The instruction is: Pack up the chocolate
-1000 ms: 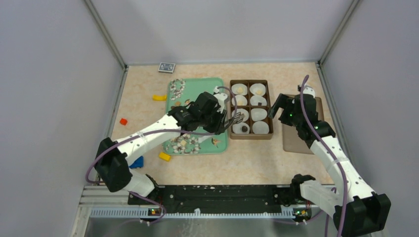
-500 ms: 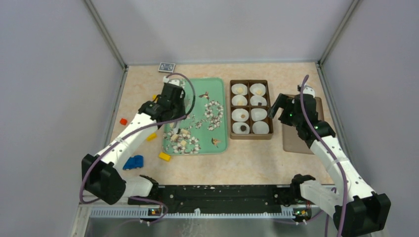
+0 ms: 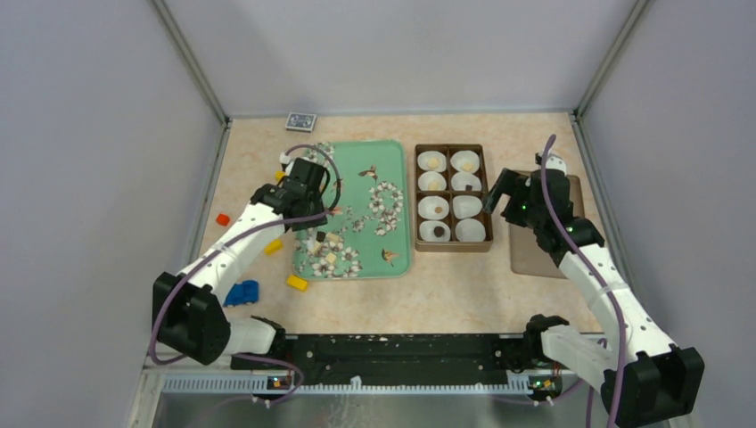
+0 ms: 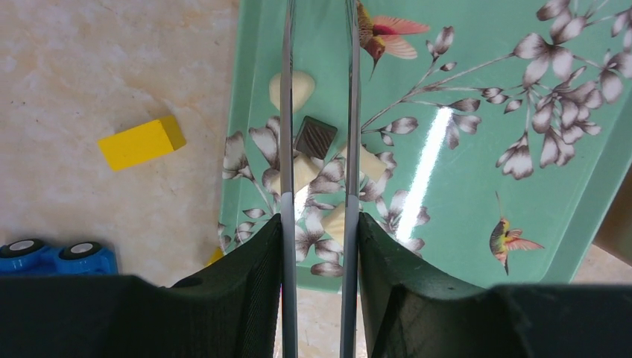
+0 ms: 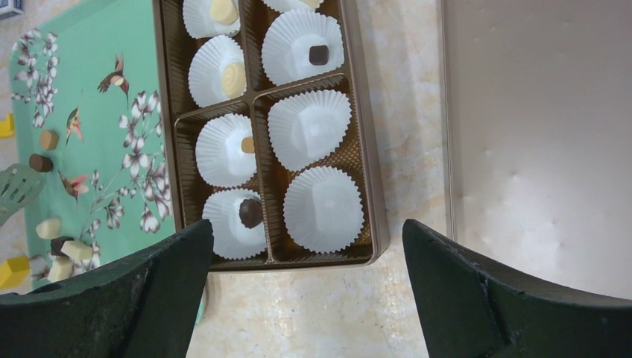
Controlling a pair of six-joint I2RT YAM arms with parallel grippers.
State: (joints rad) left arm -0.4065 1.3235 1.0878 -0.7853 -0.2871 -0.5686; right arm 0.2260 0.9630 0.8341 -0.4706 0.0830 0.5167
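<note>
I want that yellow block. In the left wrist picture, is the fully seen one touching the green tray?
Apart. The left wrist view shows bare table between the yellow block and the green tray rim.

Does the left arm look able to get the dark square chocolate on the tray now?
Probably yes: the open left gripper is lined up with the dark square chocolate and nothing covers it, though a cream piece lies close beside it.
</note>
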